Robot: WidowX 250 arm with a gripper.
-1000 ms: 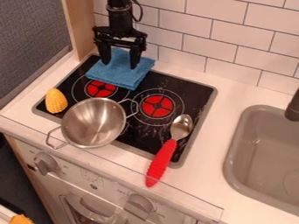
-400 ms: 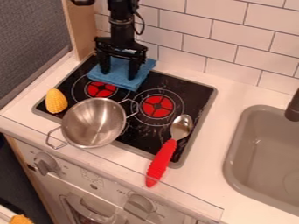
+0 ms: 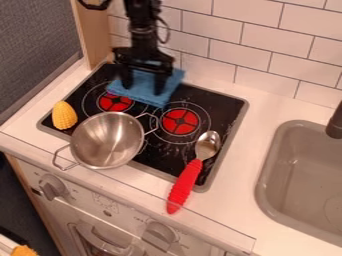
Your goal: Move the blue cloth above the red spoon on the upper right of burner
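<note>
the blue cloth (image 3: 144, 91) lies near the stove's (image 3: 217, 105) back edge, under the spread end effector (image 3: 143, 90); likely light and floppy, it should handle best pinched by a middle fold.

Cloth (image 3: 149, 96): partly hidden behind gripper (image 3: 142, 89)
Arm (image 3: 143, 30): blurred; cut by top edge
Sink (image 3: 267, 187), faucet (image 3: 336, 124): cut by right edge
Orange thing (image 3: 24, 251): cut by bottom edge
</note>
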